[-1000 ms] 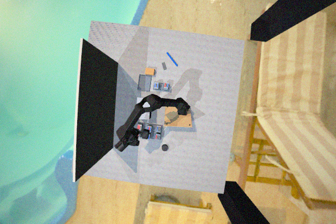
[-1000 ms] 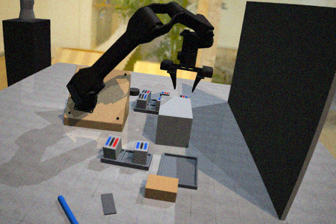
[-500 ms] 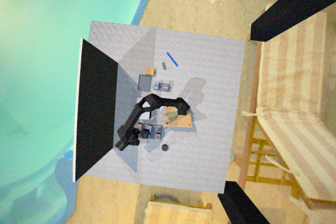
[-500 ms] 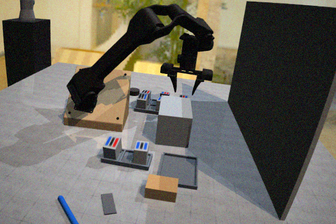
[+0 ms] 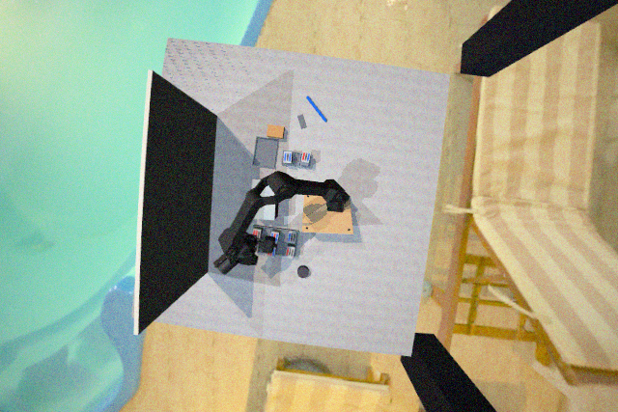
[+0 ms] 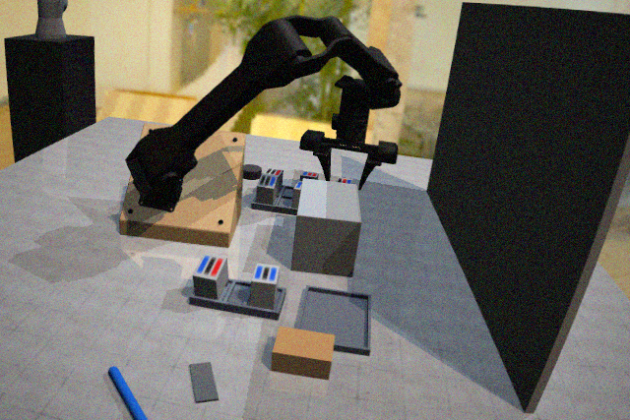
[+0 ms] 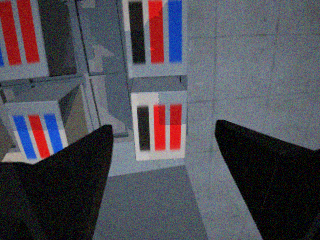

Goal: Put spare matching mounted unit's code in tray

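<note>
Beyond the large grey box-shaped unit (image 5: 267,211) (image 6: 325,245), the black jointed arm (image 5: 309,186) (image 6: 219,100) arches over, wrist bent downward. Its two-fingered black pincer (image 5: 266,243) (image 6: 346,184) (image 7: 165,129) points down, roughly two-thirds open, empty, above the white block striped black-red-red (image 7: 160,125), also beyond the unit.

The pale spare, striped black-red-red (image 5: 256,232) (image 7: 159,127), stands in its rack.

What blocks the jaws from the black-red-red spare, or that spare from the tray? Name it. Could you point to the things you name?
Nothing visible separates jaws and spare (image 7: 160,127); the grey box (image 5: 268,211) (image 6: 325,245) stands between spare and tray (image 5: 266,151) (image 6: 336,314).
</note>
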`<state>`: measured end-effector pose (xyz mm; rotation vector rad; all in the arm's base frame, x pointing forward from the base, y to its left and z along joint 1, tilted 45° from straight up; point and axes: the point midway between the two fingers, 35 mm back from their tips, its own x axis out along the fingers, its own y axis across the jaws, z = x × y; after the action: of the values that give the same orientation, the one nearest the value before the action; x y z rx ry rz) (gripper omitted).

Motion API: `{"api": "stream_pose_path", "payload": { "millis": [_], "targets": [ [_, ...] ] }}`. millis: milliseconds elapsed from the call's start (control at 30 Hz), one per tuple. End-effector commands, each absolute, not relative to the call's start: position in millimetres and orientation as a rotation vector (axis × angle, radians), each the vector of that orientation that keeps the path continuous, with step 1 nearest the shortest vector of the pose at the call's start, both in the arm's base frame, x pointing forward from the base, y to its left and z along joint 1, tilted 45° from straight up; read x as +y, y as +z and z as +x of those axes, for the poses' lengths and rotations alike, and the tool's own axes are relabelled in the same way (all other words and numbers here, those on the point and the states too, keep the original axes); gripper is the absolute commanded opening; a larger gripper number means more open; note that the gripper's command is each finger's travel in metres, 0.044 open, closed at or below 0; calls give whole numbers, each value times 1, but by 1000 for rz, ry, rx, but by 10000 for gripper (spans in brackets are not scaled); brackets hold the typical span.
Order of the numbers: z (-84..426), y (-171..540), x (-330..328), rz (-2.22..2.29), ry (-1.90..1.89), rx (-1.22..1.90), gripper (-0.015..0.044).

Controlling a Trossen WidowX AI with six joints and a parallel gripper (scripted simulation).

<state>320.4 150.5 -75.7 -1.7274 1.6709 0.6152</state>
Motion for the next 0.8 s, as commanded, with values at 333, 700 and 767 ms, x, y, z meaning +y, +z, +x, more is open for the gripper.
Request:
{"api": "stream_pose_path", "payload": {
  "millis": [333,700,767],
  "targets": [
    [321,-92,132,-1737,617,1675,300],
    [321,-104,118,-1738,615,1676,300],
    [321,-105,116,-1738,615,1676,300]
  ]
}}
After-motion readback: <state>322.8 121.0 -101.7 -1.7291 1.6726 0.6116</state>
